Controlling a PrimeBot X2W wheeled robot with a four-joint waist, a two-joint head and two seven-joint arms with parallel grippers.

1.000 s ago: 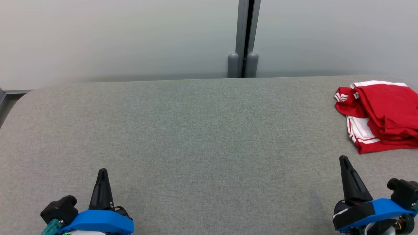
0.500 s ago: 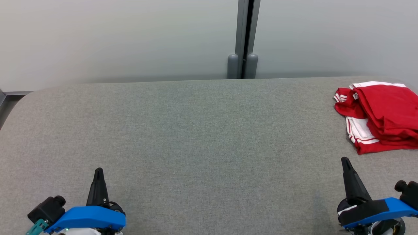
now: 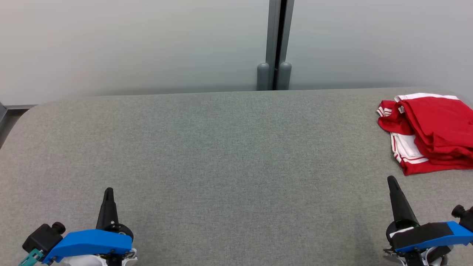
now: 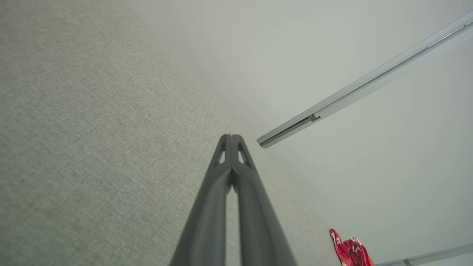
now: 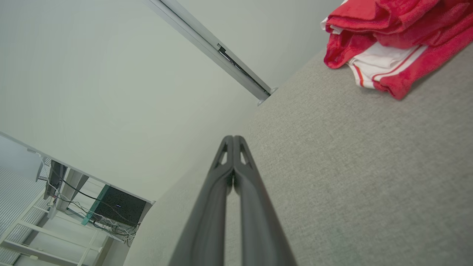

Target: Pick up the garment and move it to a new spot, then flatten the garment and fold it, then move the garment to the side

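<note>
A folded red garment (image 3: 432, 129) with white striped trim lies at the far right of the grey fabric table (image 3: 229, 155). It also appears as a small red heap, the garment (image 4: 351, 253), in the left wrist view and close up, the garment (image 5: 391, 44), in the right wrist view. My left gripper (image 3: 108, 191) is at the lower left, shut and empty, its tips together (image 4: 231, 137). My right gripper (image 3: 390, 179) is at the lower right, just in front of the garment, shut with nothing in it, tips touching (image 5: 233, 138).
A pale wall runs behind the table, with a grey post (image 3: 275, 44) at its middle. The table's far edge and rounded left corner (image 3: 26, 111) are in sight. A dark box and cables (image 5: 114, 210) sit off the table's left end.
Both grippers have turned a little, almost in place. The garment lies where it was.
</note>
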